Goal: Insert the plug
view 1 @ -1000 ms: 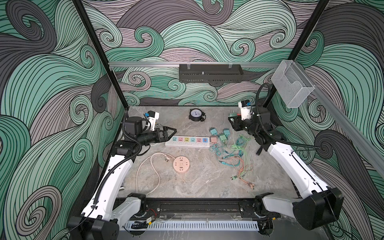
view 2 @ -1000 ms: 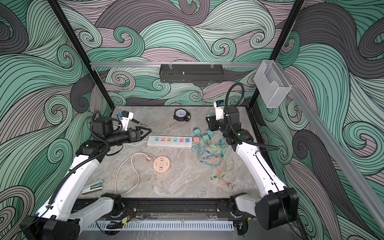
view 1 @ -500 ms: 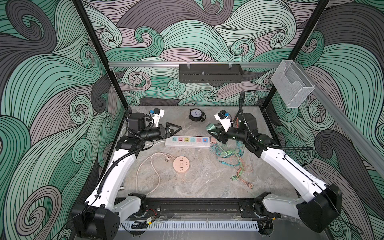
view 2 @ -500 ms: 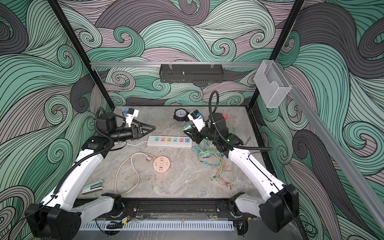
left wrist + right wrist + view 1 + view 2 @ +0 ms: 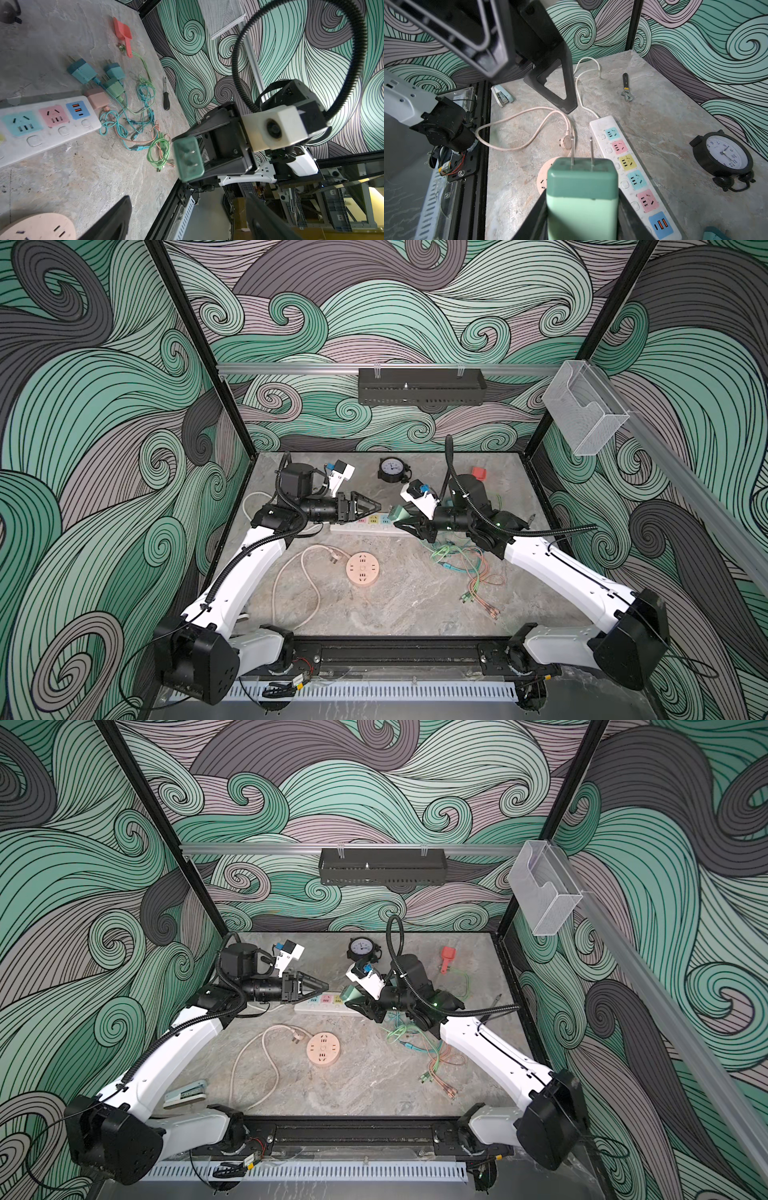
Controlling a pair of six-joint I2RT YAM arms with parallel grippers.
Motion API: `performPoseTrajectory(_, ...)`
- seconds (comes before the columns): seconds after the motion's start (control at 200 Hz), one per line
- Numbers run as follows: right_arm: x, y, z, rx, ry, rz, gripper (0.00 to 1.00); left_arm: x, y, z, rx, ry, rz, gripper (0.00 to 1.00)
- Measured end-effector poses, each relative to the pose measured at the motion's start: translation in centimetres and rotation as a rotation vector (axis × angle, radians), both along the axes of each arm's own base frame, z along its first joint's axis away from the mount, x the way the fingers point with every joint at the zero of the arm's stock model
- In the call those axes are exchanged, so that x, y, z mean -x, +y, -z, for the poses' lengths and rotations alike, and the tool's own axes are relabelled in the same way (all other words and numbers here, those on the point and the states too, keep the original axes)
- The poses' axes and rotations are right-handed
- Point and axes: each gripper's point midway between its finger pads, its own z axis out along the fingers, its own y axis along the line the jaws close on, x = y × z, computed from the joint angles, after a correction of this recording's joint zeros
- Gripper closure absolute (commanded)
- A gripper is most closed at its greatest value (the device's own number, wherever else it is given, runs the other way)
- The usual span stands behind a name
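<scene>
1. Right gripper [image 5: 582, 199] is clenched on the green plug [image 5: 581, 178]. Its pads sit on the two flat sides, and both prongs stick out clear ahead of the jaws.
2. The plug is in the air. In both top views it hangs over the 3 o'clock end of the white power strip [image 5: 365, 527], apart from it. No prong is in a socket yet.
3. Left gripper [image 5: 374, 508] is released, fingers spread wide with nothing between them. It hovers over the strip's 9 o'clock end, facing the plug.
4. Handling, my guess: a small hard plastic block, light and stiff, with smooth, slightly slippery sides. The thin flat prongs are the weak part and could bend if pushed in crooked.
5. Best hold looks like the current one, squeezing the flat sides of the pale rear body well back from the prongs. The prongs look tilted off the strip's face, so they likely need turning down first.
6. The strip may slide when pressed, so the free gripper could pin it.
7. The cable tangle [image 5: 457, 560] lies at 4 o'clock of the strip and the round pink socket [image 5: 362, 569] at 6 o'clock.
</scene>
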Motion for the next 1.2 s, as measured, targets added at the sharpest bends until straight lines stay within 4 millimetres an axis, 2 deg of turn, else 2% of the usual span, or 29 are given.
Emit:
performPoseTrajectory(0.135, 0.6, 0.7, 0.8, 0.026, 0.003, -0.027, 0.71, 0.3, -0.9, 0.1, 0.000, -0.003, 0.040, 0.17)
performPoseTrajectory(0.395, 1.1, 1.3, 0.6, 0.028, -0.016, -0.048, 0.71, 0.3, -1.8, 1.9, -0.026, 0.038, 0.078, 0.22)
performPoseTrajectory(0.68, 0.9, 1.9, 1.2, 0.048, -0.027, -0.054, 0.71, 0.5, -2.6, 3.0, -0.047, 0.062, 0.109, 0.32)
performPoseTrajectory(0.9, 0.6, 2.0, 1.5, 0.065, -0.036, -0.047, 0.71, 0.5, -3.0, 3.4, -0.062, 0.072, 0.126, 0.42)
performPoseTrajectory(1.026, 0.4, 2.0, 1.3, 0.068, -0.051, -0.041, 0.71, 0.6, -3.2, 3.9, -0.069, 0.084, 0.136, 0.55)
performPoseTrajectory(1.201, 0.3, 2.1, 1.3, 0.074, -0.065, -0.041, 0.70, 0.5, -3.2, 4.5, -0.084, 0.103, 0.141, 0.63)
